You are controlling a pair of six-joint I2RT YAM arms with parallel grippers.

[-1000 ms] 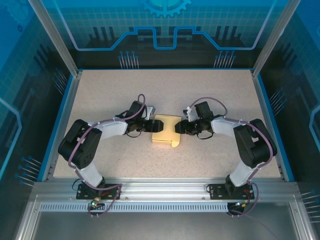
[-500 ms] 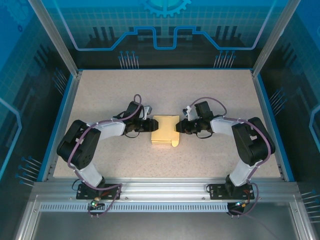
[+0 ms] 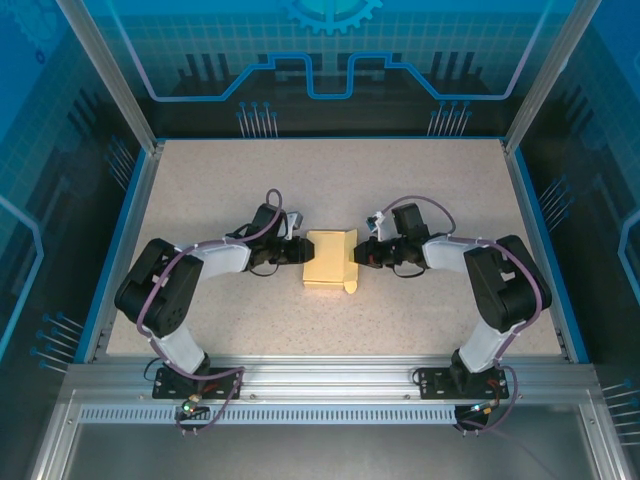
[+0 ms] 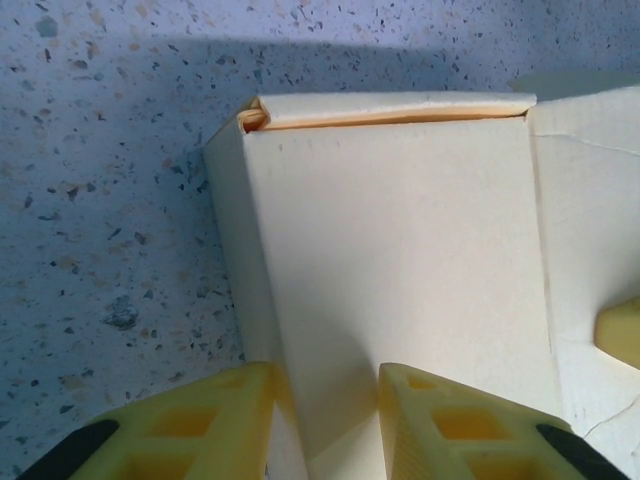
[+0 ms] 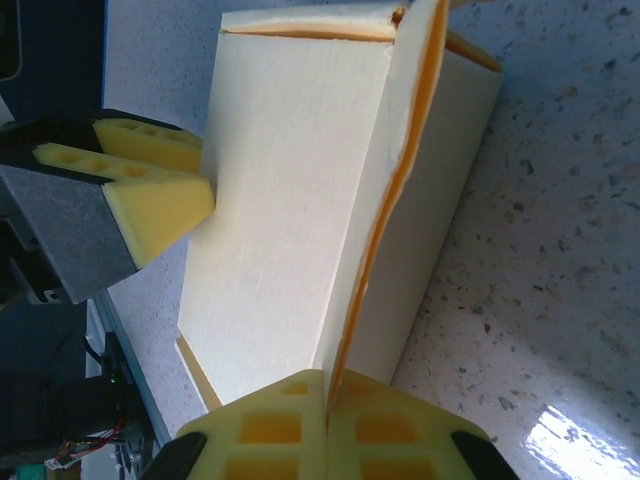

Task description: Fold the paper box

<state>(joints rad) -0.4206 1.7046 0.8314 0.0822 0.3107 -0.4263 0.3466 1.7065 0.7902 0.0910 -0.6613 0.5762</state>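
Since the paper box sits mid-table between both arms, each side gets a hold. The left jaws pinch its left side, seemingly to steady it. The right jaws are squeezed tight on a thin side flap, probably to fold it over.

The paper box is pale yellow thin card, folded up into a small rectangular block. It lies flat near the middle of the tabletop, its long sides running from the far edge toward the near edge. One long flap stands raised along its right side, and a rounded tab juts from its near right corner
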